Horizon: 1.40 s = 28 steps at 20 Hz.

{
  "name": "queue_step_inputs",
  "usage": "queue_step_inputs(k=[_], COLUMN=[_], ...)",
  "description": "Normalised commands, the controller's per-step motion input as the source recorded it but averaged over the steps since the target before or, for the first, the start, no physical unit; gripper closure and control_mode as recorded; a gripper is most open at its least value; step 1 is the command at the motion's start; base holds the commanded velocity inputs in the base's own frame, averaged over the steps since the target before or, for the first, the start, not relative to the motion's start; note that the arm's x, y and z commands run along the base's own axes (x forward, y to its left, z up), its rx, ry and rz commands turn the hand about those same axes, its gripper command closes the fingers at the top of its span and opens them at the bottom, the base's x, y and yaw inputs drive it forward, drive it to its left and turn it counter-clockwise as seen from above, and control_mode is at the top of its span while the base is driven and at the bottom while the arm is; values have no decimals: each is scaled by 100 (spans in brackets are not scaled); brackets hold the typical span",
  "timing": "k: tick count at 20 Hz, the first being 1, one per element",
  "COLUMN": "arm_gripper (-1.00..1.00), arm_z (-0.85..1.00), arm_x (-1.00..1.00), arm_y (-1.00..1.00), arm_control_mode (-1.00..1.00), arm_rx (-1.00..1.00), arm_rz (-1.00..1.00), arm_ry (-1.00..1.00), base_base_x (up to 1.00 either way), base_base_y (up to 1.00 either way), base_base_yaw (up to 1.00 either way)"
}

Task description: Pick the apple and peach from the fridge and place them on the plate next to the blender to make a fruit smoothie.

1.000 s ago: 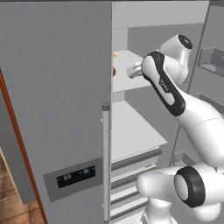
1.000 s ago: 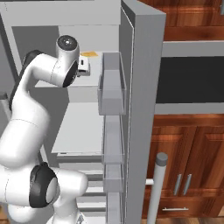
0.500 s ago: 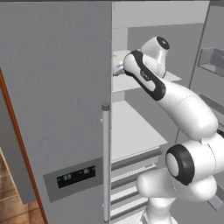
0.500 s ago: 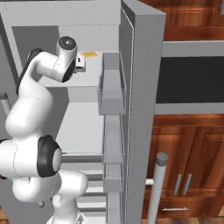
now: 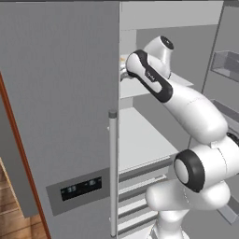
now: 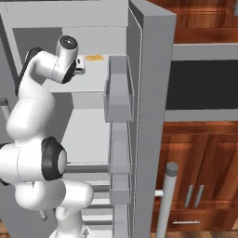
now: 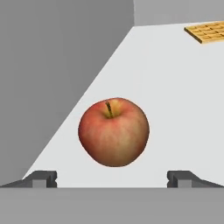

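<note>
The apple (image 7: 113, 131), a round red fruit with a yellowish dimple and short stem, rests on the white upper shelf (image 7: 175, 87) of the fridge (image 5: 60, 93). My gripper (image 7: 111, 179) is open, its two dark fingertips (image 7: 43, 178) spread wide on either side just short of the apple, not touching it. In the left base view the hand reaches onto that upper shelf and its tip is hidden behind the grey door edge (image 5: 119, 56). The peach, plate and blender are out of view.
A flat orange waffle-like item (image 7: 205, 31) lies farther back on the same shelf, also visible as the orange item (image 6: 94, 57). The grey side wall of the fridge (image 7: 52, 65) runs close on the apple's left. Clear door bins (image 6: 118, 93) hang on the open right door.
The arm has swung further in over the upper shelf, toward the fridge's left wall, and the hand has moved behind the door edge in the left base view.
</note>
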Motion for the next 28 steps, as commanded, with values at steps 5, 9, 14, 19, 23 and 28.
queue_step_inputs(k=[5, 9, 14, 19, 23, 28], arm_gripper=[-100, -100, -100, 100, 100, 100], arm_z=[0, -3, -11, -21, -1, 3], arm_x=[31, 24, 14, 1, 3, -41], arm_y=[10, 13, 13, 14, 1, -14], arm_control_mode=[-100, -100, -100, -100, -100, -100], arm_rx=[0, 0, 0, 0, 0, 0], arm_rz=[6, 1, 0, 0, 0, -3], arm_ry=[0, 0, 0, 1, 0, -10], base_base_x=[0, 0, 0, 0, 0, 0], base_base_y=[0, 0, 0, 0, 0, 0], base_base_yaw=[0, 0, 0, 0, 0, 0])
